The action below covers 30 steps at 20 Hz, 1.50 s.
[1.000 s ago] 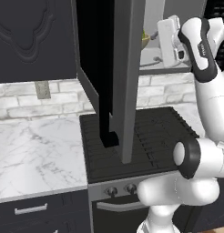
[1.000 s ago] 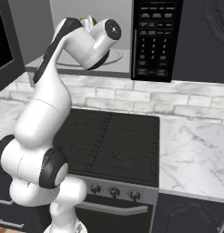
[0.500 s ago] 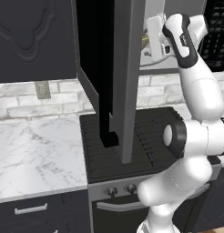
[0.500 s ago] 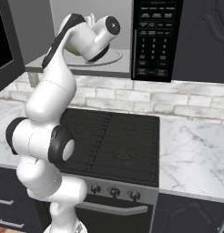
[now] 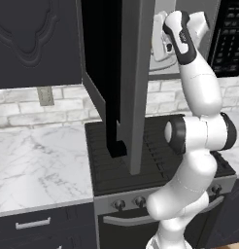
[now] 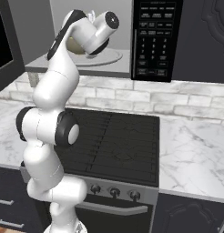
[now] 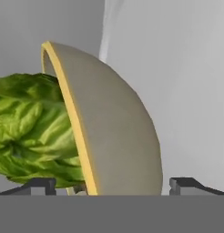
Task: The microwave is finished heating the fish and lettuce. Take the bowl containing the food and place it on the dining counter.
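Microwave point(image 6: 145, 41) door's wide open and the arm has swung up and reached inside over the last second. Bowl point(image 7: 114, 136) with lettuce point(image 7: 32, 132) sits on the turntable point(image 6: 107, 58), rim between the spread end effector point(image 7: 111, 185) fingers, so a pinch looks next.

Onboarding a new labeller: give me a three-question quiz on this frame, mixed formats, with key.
1. True or false: the black glass microwave door is shut.
2. In the hand view, the round tan bowl's yellowish rim stands:
A) between the two dark fingertips
B) outside both
C) out of view
3. Fill in: the ruffled bright green ______ sits inside the bowl.

Key: 1 false, it is swung open; 2 A; 3 lettuce.
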Tool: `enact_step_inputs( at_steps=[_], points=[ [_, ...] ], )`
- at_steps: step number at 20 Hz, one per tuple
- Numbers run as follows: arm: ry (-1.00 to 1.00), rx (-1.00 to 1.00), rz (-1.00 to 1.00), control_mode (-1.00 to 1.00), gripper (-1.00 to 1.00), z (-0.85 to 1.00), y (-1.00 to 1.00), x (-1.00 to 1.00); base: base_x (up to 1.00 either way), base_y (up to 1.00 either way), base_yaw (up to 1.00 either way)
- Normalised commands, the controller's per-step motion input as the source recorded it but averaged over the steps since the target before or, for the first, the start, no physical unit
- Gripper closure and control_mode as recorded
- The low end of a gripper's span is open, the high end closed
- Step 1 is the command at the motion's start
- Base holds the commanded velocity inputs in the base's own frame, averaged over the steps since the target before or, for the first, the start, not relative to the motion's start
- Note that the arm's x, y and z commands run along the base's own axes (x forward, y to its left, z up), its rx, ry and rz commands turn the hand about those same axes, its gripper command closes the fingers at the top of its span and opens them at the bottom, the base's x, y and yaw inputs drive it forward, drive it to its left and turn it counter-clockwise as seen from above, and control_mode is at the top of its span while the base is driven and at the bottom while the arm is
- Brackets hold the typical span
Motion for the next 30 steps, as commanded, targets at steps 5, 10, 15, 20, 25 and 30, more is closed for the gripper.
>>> enact_step_inputs(
  at_steps=[5,10,15,20,25,30],
  points=[
    [0.0,-0.03,0.0,-1.0,1.0,-0.25,0.05,-0.3,0.0,0.0,0.0],
    [0.0,0.0,0.0,-1.0,1.0,-0.05,0.01,-0.01,0.0,0.0,0.0],
    [0.0,0.0,0.0,-1.0,1.0,0.0,0.0,0.0,0.0,0.0,0.0],
    [0.0,0.0,0.0,-1.0,1.0,0.0,0.07,0.0,0.0,0.0,0.0],
    [-0.01,0.0,0.0,-1.0,1.0,-0.01,0.05,-0.34,0.0,0.0,0.0],
    [-0.09,0.0,0.0,-1.0,1.0,0.0,0.0,-1.0,0.0,0.0,0.0]
  ],
)
